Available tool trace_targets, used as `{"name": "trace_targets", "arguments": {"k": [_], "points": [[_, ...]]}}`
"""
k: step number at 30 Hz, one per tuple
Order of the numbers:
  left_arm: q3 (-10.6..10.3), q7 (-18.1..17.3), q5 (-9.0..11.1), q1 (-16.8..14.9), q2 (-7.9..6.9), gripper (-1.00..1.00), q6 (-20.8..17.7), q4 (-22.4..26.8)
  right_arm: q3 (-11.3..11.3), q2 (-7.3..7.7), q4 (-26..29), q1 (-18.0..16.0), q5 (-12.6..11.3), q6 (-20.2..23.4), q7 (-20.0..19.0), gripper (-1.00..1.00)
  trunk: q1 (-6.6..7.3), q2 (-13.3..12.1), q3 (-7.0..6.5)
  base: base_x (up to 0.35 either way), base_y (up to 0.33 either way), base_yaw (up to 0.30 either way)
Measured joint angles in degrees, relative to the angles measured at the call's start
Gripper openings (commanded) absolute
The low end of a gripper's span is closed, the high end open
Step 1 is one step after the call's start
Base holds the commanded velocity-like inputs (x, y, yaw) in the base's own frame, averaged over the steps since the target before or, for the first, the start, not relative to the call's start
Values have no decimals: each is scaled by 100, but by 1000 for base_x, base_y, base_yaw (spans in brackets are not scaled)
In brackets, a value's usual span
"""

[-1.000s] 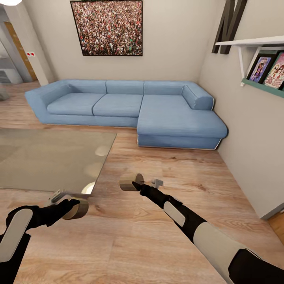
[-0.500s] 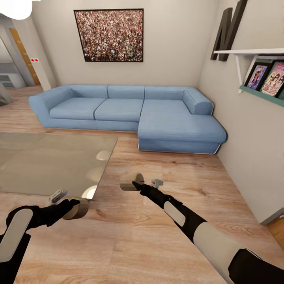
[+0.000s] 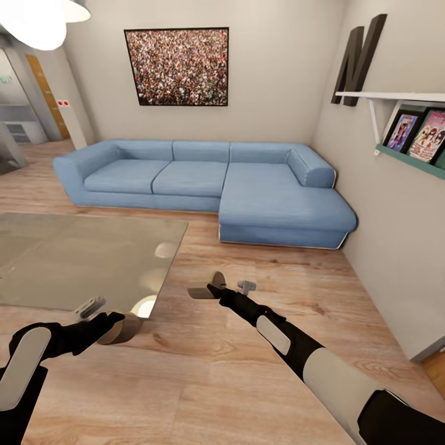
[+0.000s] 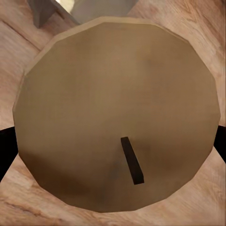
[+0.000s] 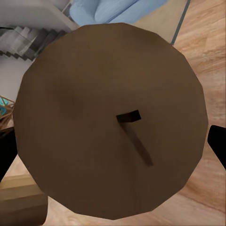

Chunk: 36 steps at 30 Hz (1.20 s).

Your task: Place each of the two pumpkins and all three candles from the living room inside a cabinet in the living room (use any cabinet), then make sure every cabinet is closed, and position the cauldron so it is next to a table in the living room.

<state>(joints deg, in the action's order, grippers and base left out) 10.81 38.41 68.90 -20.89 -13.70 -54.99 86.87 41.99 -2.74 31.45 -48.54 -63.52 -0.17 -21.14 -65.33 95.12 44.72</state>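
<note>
My left gripper point(image 3: 117, 322) is shut on a beige candle point(image 3: 122, 328), held low over the wood floor just off the near corner of the pale grey table point(image 3: 62, 259). In the left wrist view the candle's round top point(image 4: 94, 103) sits close to the camera, with its dark wick point(image 4: 131, 161). My right gripper point(image 3: 213, 288) is shut on a second candle point(image 3: 199, 290), held out ahead over the floor. That candle's top point(image 5: 84, 141) looks darker in the right wrist view. The pumpkins, cabinet and cauldron are out of view.
A blue corner sofa point(image 3: 204, 185) runs along the far wall under a framed picture point(image 3: 177, 67). A wall with a white shelf point(image 3: 395, 99) bounds the right side. Open wood floor point(image 3: 284, 272) lies between the table, sofa and wall.
The whole head view has shifted: sofa and picture sit lower in frame, so the camera moved. Both arms keep their pose and their candles.
</note>
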Motion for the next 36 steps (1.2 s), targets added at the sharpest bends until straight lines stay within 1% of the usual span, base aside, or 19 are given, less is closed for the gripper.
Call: {"name": "trace_targets", "arguments": {"k": [8, 14, 31, 36], "points": [[11, 1, 2, 0, -14, -100, -7, -17, 6, 0, 0, 0, 23, -4, -10, -100, 176, -321, -163, 0, 0, 24], [14, 7, -5, 0, -57, -100, -14, -39, 4, 0, -1, 0, 23, -5, -17, -100, 307, -562, -271, 0, 0, 0], [18, 9, 6, 0, -62, -100, -15, -53, 0, -8, 0, 0, -32, -9, 0, -100, 681, -1244, -589, 0, 0, 0], [22, 6, 7, 0, -61, -100, -14, -53, -12, -9, 11, 1, -27, -212, -3, -100, 791, -1444, -719, 0, 0, 0]]}}
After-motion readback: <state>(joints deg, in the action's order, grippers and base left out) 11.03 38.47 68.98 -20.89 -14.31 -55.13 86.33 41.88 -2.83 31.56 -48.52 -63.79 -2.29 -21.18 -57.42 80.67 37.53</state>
